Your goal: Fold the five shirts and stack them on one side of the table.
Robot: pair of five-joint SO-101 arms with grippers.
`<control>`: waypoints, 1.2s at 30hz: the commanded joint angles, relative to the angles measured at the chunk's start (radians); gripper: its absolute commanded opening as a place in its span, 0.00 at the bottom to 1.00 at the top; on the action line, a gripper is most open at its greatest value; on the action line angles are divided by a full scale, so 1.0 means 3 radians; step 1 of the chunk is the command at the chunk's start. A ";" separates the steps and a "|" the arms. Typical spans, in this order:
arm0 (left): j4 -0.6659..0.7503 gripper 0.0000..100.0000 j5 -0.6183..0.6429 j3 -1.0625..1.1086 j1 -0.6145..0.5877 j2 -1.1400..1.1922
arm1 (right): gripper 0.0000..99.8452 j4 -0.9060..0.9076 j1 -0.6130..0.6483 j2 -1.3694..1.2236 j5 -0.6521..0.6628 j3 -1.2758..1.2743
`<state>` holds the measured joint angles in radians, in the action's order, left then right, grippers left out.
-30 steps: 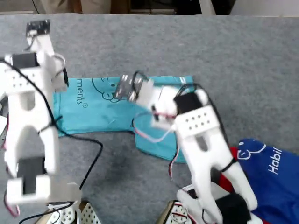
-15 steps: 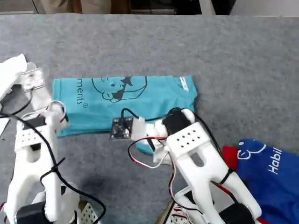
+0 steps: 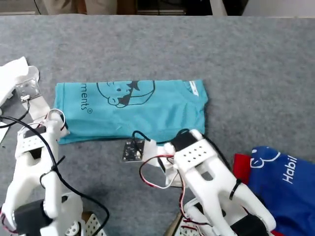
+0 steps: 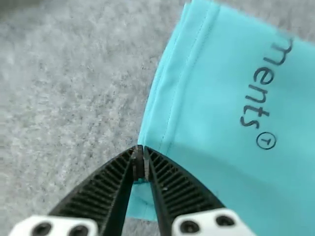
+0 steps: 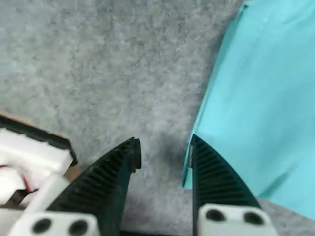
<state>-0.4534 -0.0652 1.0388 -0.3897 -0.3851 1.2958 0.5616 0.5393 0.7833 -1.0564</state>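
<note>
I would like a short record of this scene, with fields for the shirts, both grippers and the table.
Teal shirt: flat in the middle of the table
Blue shirt: at the near right corner in the high view, partly over a red shirt
Left gripper: shut, tips at the teal shirt's hem; whether it pinches cloth is unclear
Right gripper: open, at another edge of the teal shirt
Table: grey cloth surface
</note>
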 commanded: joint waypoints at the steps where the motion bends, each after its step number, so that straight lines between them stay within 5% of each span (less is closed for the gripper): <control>1: 0.0056 0.02 0.0031 -0.0164 0.0036 0.0033 | 0.18 -0.0153 0.0043 -0.0171 0.0010 0.0038; 13: 0.0056 0.02 0.0015 -0.0199 0.0036 0.0064 | 0.18 -0.0532 0.0033 -0.1025 -0.0056 0.0453; 24: 0.0061 0.02 0.0026 -0.0199 0.0015 0.0064 | 0.17 0.0082 0.0043 -0.0606 -0.0061 0.0898; 36: 0.0061 0.02 0.0026 -0.0194 0.0010 0.0064 | 0.18 -0.0230 0.0090 -0.0954 -0.0276 0.0918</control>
<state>-0.4534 -0.0652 1.0219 -0.3897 -0.3621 1.2283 0.5616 0.2509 0.7204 -0.8232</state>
